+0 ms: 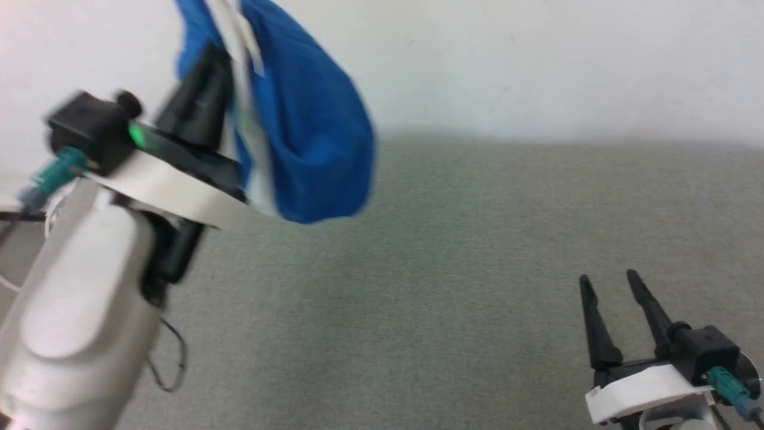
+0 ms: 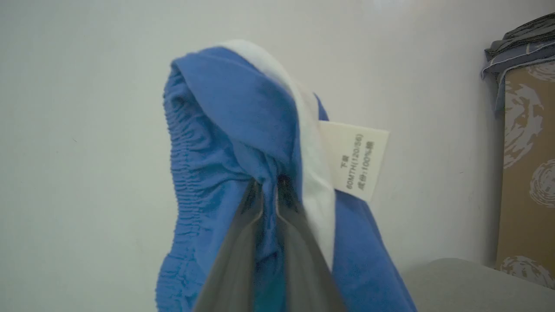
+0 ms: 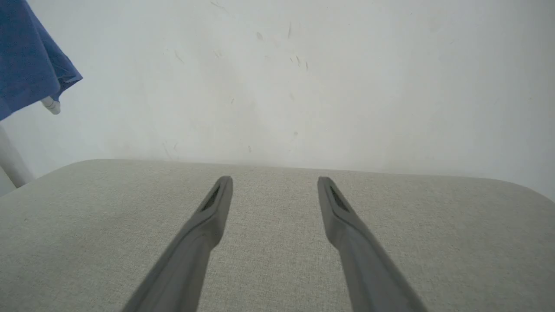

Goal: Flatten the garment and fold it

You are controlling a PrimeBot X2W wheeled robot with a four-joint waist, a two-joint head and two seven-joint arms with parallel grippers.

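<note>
While it is blurred in the head view, the garment (image 1: 310,119) plainly hangs in the air at the upper left, bunched and clear of the worktop (image 1: 447,269) below it. The left wrist view shows it close up (image 2: 225,108): bright blue cloth with a gathered elastic waistband (image 2: 182,164), a white stripe (image 2: 312,164) running over the top of the bunch, and a small white label (image 2: 357,160) with printed text sticking out to the side. The left jaws are pinched tight on a fold of the blue cloth, their two dark fingers (image 2: 234,260) meeting at the tips inside the bunch. One blue corner also shows at the upper left of the right wrist view (image 3: 26,52). The right jaws stand wide apart and hold nothing; their fingers (image 3: 208,225) point out over the bare worktop (image 3: 277,268), low at the right of the head view (image 1: 597,334), well apart from the garment. The worktop is covered in pale grey-green woven fabric — flat, with rounded far corners. Behind it rises a plain pale wall (image 3: 303,86) marked with a few faint scuffs. At the right edge of the left wrist view stands a brown box (image 2: 524,173) printed with pale swirls, with a heap of grey cloth (image 2: 516,43) on top of it.
</note>
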